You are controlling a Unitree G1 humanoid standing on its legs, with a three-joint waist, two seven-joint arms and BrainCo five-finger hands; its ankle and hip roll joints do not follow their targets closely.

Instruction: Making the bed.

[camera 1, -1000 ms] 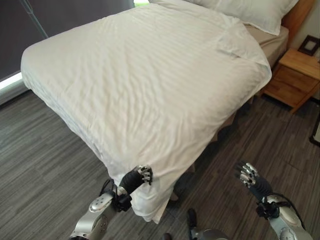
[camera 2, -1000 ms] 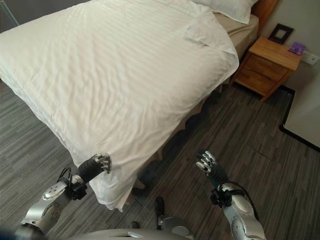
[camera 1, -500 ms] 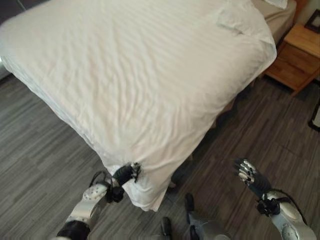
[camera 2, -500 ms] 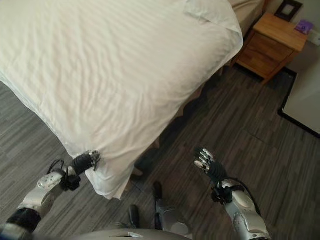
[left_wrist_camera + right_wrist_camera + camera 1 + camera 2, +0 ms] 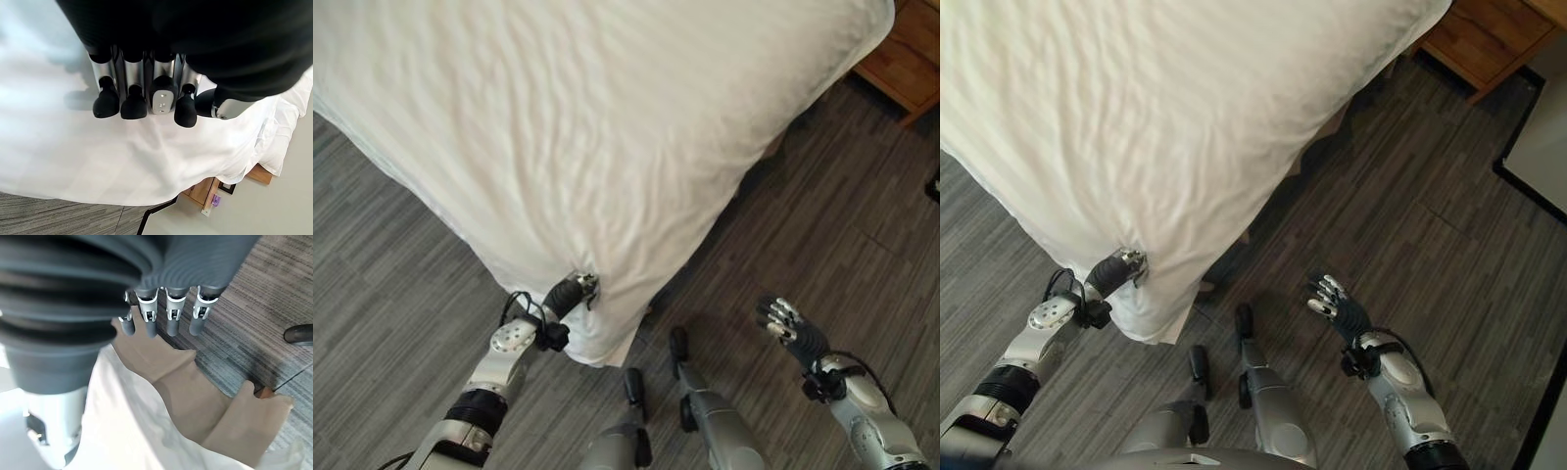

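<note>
I see left hand (image 5: 579, 288) fingers curled into white duvet (image 5: 607, 117) at bed's near corner, cloth hanging toward floor (image 5: 391, 294). Right hand (image 5: 785, 327) relaxed, empty, over floor, well apart from bed. Nightstand (image 5: 911, 59) at far right edge.

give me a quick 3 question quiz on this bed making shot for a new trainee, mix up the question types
1. True or false: the right robot hand is gripping the white duvet.
2. Multiple choice: where does the left robot hand hold the duvet? A) at the corner hanging over the foot of the bed B) at the middle of the bed C) on the wooden nightstand
3. Fill in: under the duvet's edge, the right wrist view shows a ____ bed skirt.

Key:
1. False. It hangs open over the grey plank floor, holding nothing.
2. A. Its fingers are curled on the cloth at that corner.
3. Tan.
</note>
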